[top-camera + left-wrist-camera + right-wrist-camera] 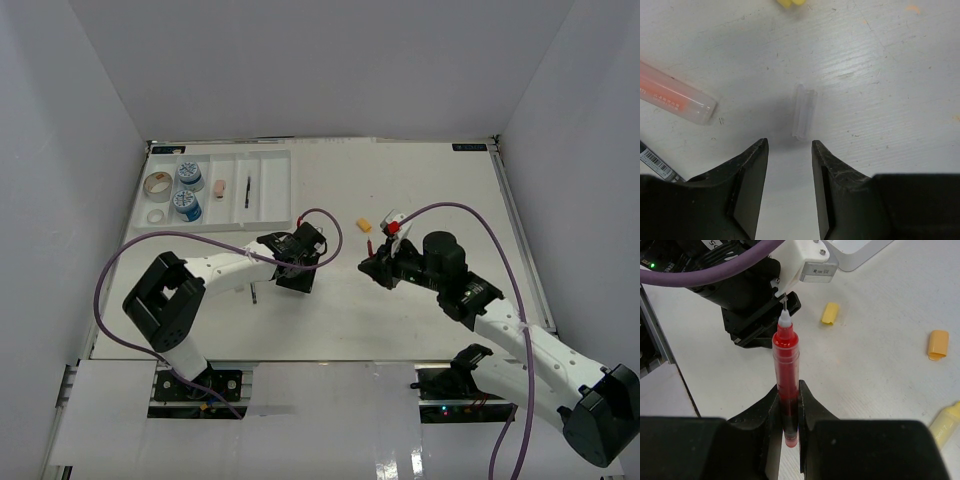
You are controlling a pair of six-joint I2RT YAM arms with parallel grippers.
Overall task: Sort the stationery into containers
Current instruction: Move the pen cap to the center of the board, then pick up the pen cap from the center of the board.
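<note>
Pens come first, we judge: our right gripper clamps the uncapped red pen well right of the tray, tip pointing outward. Our left gripper, nearer the tray, hangs spread over a clear cap, probably for recapping.

A white divided tray at the far-left corner of the bench holds a tape roll, two blue-white tubs, a pink eraser and a dark pen. A red pen, uncapped, is pinched in the right hand.
</note>
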